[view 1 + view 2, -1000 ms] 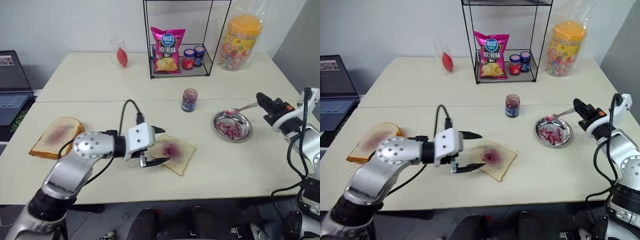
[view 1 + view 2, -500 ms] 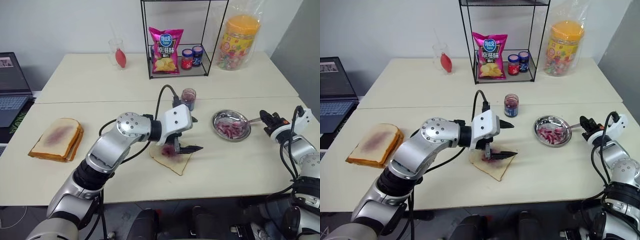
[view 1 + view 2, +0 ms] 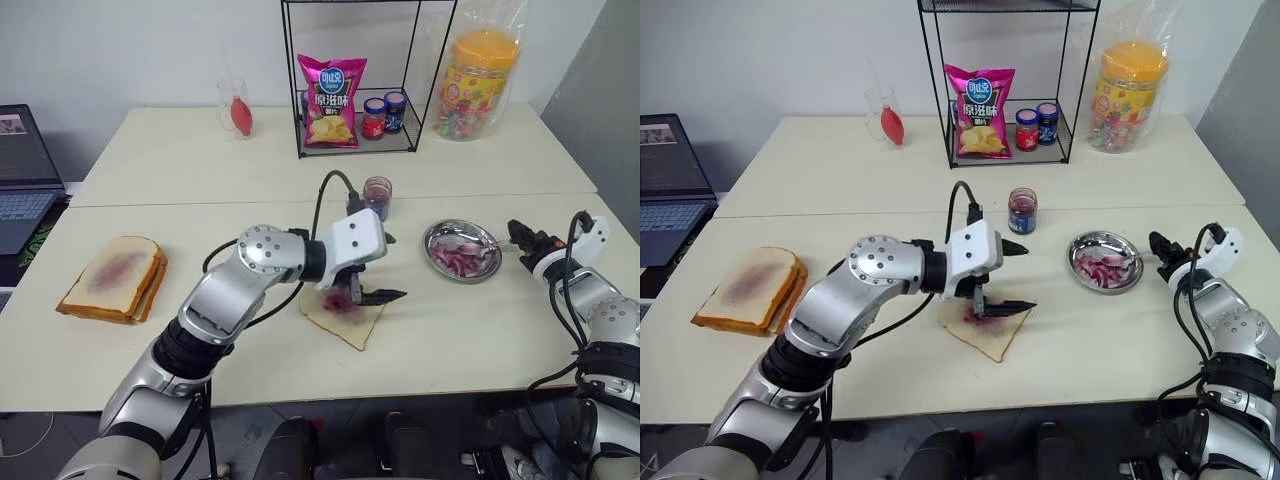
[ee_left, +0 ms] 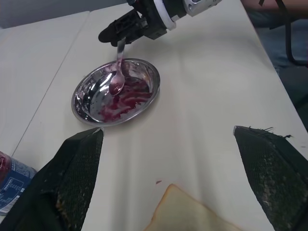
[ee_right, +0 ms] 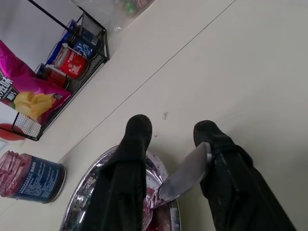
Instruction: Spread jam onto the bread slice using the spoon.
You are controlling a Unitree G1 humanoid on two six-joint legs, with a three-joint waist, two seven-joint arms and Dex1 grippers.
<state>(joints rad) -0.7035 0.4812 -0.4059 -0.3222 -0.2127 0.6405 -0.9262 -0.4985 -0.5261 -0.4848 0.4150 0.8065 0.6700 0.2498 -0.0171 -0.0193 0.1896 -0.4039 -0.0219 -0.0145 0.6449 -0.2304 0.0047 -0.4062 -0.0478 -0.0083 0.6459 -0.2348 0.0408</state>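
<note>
Right hand (image 5: 168, 139) now parting around small silver spoon (image 4: 117, 72), lowered since into jam-streaked steel dish (image 4: 144, 103); left hand (image 3: 383, 268) wide open, empty, over smeared white bread slice (image 3: 352, 322); spreading seemingly finishing.

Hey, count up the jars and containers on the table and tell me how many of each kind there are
Small jars on the wire rack: 3, all with blue lids
Jam jar with blue label: 1
Big candy tub with orange lid: 1
Clear glass with something red in it: 1
Total: 6
</note>
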